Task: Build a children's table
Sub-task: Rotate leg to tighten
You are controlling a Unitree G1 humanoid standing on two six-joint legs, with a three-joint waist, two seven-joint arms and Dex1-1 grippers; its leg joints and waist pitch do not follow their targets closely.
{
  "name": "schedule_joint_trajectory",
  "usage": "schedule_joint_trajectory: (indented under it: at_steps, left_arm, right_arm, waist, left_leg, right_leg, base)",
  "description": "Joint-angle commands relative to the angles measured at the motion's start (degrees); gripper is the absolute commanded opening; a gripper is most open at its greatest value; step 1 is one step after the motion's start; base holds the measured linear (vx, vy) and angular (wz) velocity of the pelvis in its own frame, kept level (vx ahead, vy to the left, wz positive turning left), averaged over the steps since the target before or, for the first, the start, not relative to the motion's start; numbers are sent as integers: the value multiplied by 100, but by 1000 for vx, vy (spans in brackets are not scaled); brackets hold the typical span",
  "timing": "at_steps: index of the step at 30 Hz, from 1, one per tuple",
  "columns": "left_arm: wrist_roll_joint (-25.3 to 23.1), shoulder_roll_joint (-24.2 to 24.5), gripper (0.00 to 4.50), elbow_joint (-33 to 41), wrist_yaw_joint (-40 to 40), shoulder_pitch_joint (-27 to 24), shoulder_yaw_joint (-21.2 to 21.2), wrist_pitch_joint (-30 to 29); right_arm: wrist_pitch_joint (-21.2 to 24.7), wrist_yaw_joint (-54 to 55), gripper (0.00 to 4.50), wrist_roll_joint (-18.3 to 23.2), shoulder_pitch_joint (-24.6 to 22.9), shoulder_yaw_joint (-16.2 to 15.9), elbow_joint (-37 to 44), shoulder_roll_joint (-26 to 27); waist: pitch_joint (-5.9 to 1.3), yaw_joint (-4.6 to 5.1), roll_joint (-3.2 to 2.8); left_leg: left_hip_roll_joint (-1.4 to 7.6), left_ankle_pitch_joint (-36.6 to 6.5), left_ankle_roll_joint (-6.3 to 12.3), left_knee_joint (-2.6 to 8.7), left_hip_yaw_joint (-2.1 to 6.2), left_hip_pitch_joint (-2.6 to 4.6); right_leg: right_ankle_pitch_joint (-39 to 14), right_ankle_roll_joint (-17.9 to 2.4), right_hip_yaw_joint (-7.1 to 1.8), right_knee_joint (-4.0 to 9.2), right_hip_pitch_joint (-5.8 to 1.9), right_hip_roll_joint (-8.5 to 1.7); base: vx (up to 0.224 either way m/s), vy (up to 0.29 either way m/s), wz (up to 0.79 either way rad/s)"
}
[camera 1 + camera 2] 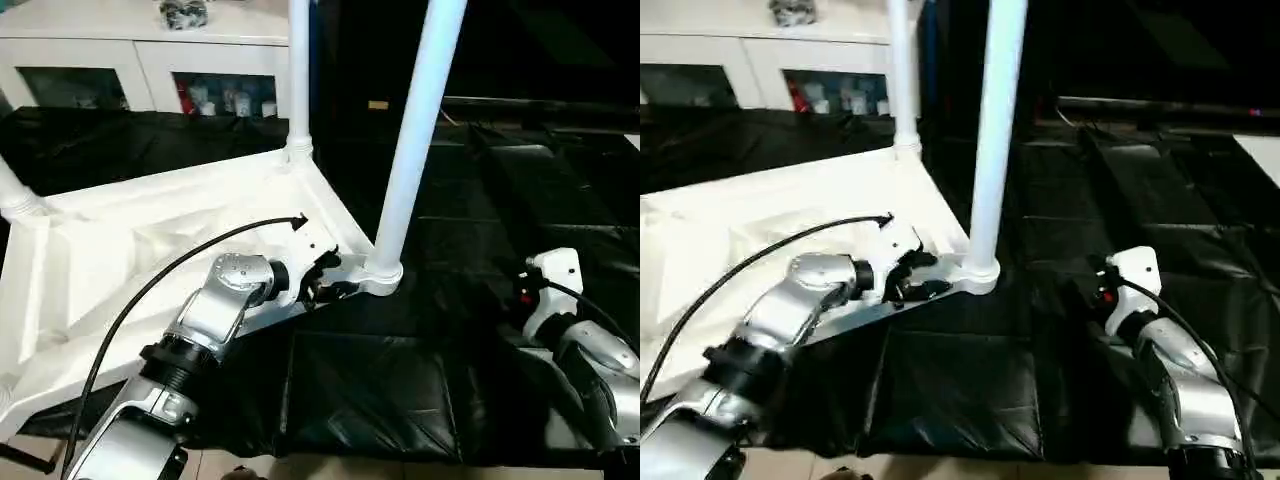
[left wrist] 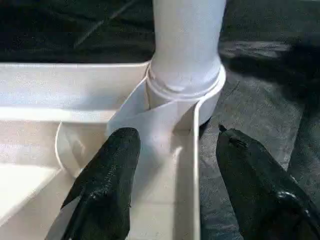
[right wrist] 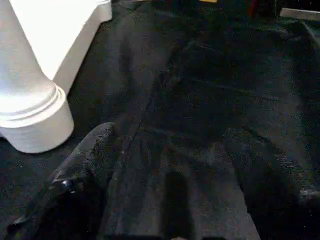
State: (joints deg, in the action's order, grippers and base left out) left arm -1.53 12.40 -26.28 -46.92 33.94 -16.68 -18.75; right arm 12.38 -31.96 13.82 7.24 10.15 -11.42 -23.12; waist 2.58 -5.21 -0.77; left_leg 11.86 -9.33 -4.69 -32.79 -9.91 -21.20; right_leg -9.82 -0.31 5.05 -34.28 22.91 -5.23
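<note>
Tabletop point(image 1: 130, 250) lay upside down; three legs point(image 1: 415, 130) stood socketed near it, fourth unseen. Left gripper point(image 2: 175, 165) gaped empty beside nearest socket; right gripper point(image 3: 175, 170) gaped empty.

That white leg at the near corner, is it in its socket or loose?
In. The leg stands upright, its base seated in the tabletop's round corner socket, unheld; the left gripper's jaws gape beside it.

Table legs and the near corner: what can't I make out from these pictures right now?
- Tops of the two upright legs: cut off by the head views' upper edge.
- Table top's near-left corner: cut off by the head views' left edge.
- Items in the back cabinet: too small to identify.
</note>
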Motion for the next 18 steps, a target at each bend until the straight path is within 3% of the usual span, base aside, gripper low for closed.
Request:
schedule_joint_trajectory:
  at_steps: [1, 9, 18]
  left_arm:
    - [-146, 28, 242, -184, 157, 148, -29, -93]
    - [-121, -9, 188, -437, 110, 233, -42, -156]
    - [-179, -50, 118, -508, 27, 297, -137, -140]
  right_arm:
    - [66, -52, 370, -20, -101, -96, 264, -50]
    - [105, -294, 370, 10, -211, -296, 455, -67]
    - [104, -366, 370, -59, -183, -406, 486, -118]
  waist:
    - [-391, -21, 29]
    - [-364, -17, 26]
    - [-361, -21, 28]
  left_leg:
    - [57, -1122, 379, 282, 6, 19]
    - [61, -1377, 373, 305, 2, 31]
    - [68, -1412, 352, 317, 10, 26]
  right_leg:
    - [-1151, -985, -213, 440, -335, -243]
    - [-1775, -862, -202, 520, -308, -262]
    - [-1845, -820, -204, 530, -305, -270]
  base:
    - [0, 0, 0]
    - [0, 0, 0]
    - [0, 0, 0]
